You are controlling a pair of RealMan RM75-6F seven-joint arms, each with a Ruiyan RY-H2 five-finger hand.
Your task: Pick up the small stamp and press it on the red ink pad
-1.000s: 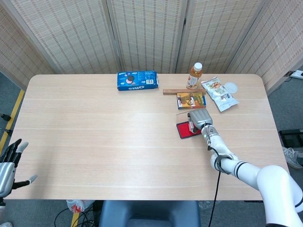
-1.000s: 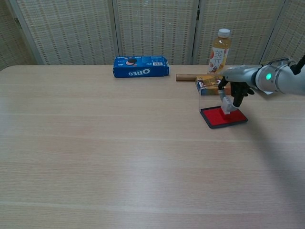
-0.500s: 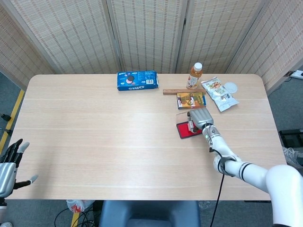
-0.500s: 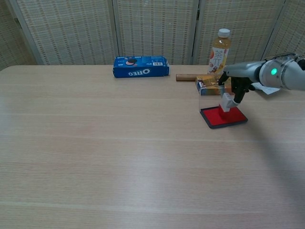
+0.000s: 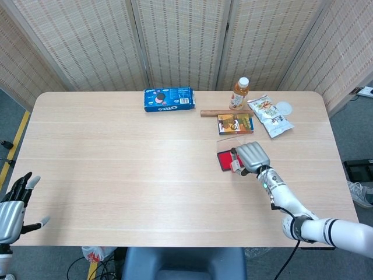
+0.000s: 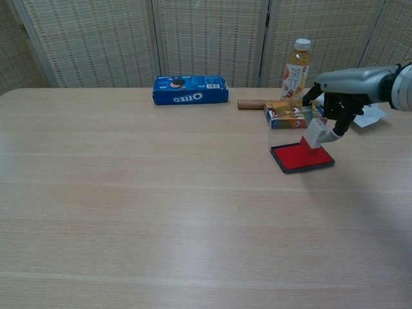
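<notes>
My right hand [image 6: 338, 116] holds the small pale stamp [image 6: 316, 134] tilted in the air, just above the far right part of the red ink pad [image 6: 302, 158]. In the head view the same right hand [image 5: 252, 156] covers the pad's right side, with the stamp [image 5: 235, 166] poking out beneath it and the red pad [image 5: 224, 160] showing to its left. The pad's clear lid [image 6: 277, 132] stands up at its far edge. My left hand [image 5: 13, 207] hangs open off the table's near left corner, holding nothing.
Behind the pad lie a small orange box [image 6: 286, 116], a brown stick [image 6: 252, 103], a juice bottle [image 6: 295, 69] and a snack packet [image 5: 270, 115]. A blue Oreo box [image 6: 190, 89] sits at the back centre. The wooden table [image 6: 129, 193] stretches bare to the left.
My right hand has lifted the stamp off the ink pad and drawn it up and to the right, tilting it. The left hand has barely shifted.
</notes>
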